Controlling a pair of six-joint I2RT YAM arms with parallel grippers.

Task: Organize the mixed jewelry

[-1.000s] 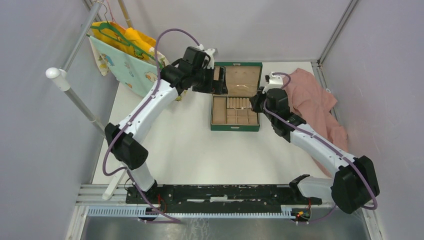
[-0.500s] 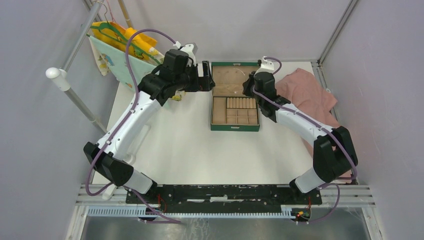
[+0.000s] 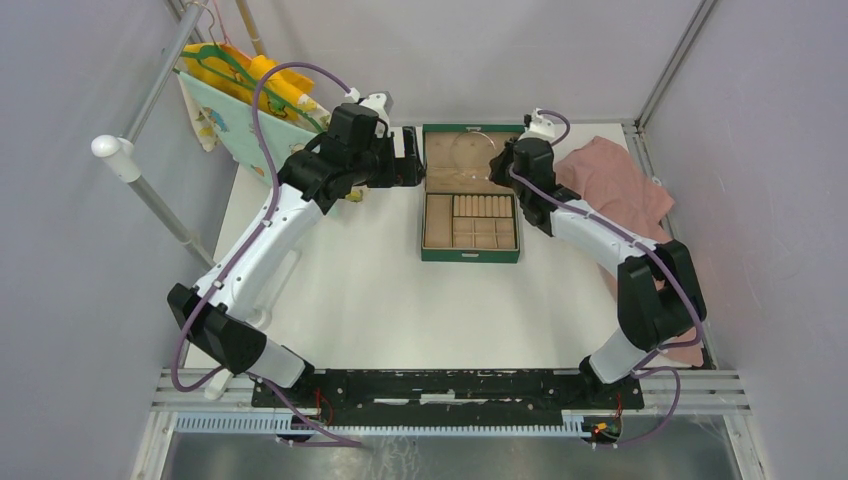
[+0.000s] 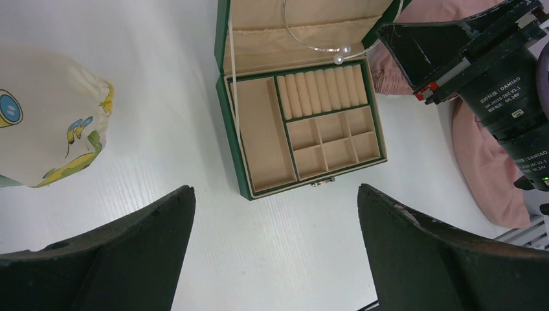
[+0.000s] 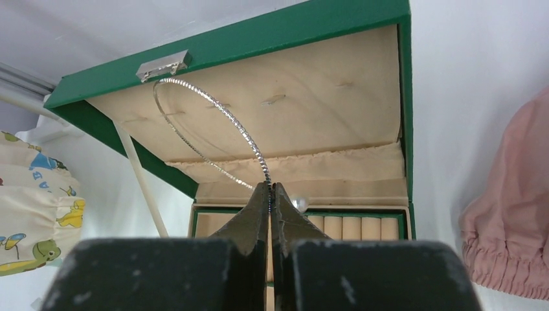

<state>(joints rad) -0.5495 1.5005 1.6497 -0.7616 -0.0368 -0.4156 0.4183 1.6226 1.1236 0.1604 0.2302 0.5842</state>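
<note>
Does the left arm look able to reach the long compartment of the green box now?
Probably yes: the left gripper hangs open beside the box, the compartment lies uncovered, and the right gripper holds the hoop over the lid.

The top camera looked down over the whole tabletop; both wrist cameras viewed the green box closely.

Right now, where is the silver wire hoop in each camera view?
Top external: silver wire hoop shows faintly at top centre, over the open lid of the green box.
Left wrist: top edge, right of centre, curving across the lid lining.
Right wrist: centre, pinched in the shut right gripper.
Shared landmark: the green box.
</note>
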